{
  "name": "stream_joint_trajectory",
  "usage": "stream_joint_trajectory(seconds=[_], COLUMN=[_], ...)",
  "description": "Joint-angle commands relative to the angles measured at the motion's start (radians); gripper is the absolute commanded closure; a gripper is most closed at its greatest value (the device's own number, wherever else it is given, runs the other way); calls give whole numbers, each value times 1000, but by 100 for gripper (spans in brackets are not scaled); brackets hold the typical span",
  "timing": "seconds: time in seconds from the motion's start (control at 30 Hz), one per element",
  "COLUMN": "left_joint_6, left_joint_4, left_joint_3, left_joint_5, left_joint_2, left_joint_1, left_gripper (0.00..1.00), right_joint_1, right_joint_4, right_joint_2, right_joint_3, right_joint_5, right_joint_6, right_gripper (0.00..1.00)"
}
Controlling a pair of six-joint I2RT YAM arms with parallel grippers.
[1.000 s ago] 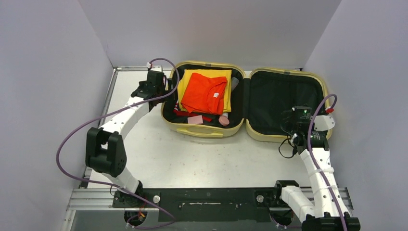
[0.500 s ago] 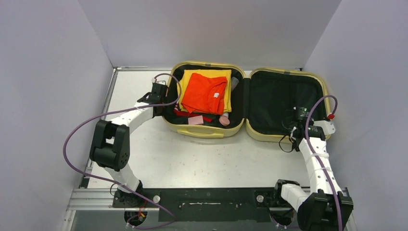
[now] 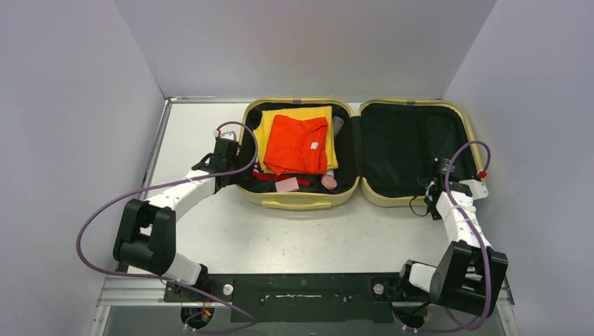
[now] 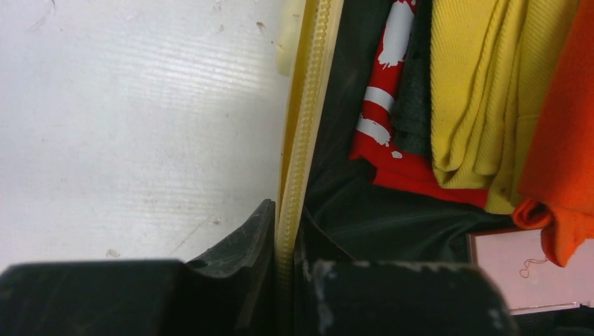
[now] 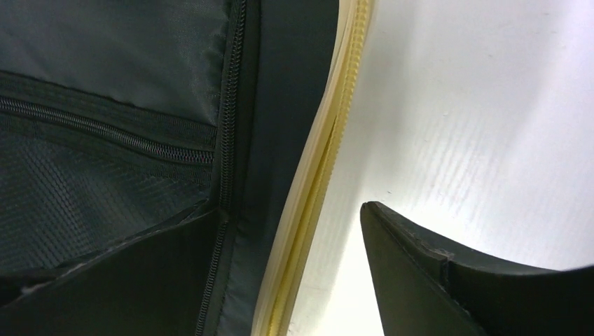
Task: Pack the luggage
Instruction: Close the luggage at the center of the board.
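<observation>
Both the left arm [image 3: 178, 192] and the right arm [image 3: 455, 220] lie low over the desk [image 3: 294, 241], reaching to the open luggage [image 3: 302, 203], which lies flat at the far edge. The left hand [image 4: 284, 234] is clamped on its left rim. The right hand [image 5: 287, 213] straddles the front rim of the right half, fingers apart. A white tag [image 3: 314, 145] on the orange shirt [image 3: 298, 143] is too small to read.
</observation>
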Motion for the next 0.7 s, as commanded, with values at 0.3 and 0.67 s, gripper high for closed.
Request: stream_joint_trajectory(seconds=[0.3,0.67], left_joint_6=[-109,-175], left_joint_4=[-50,19], left_joint_3=[-21,18], left_joint_5=[3,75], left_joint_2=[-56,16], left_joint_1=[-184,-226], left_gripper=[100,100], right_joint_1=[-32,431], right_joint_4=[214,192], right_joint_2=[109,12], right_joint_3=[61,422], right_joint_5=[-79,402], right_joint_6=[-216,-428], right_gripper=[100,100])
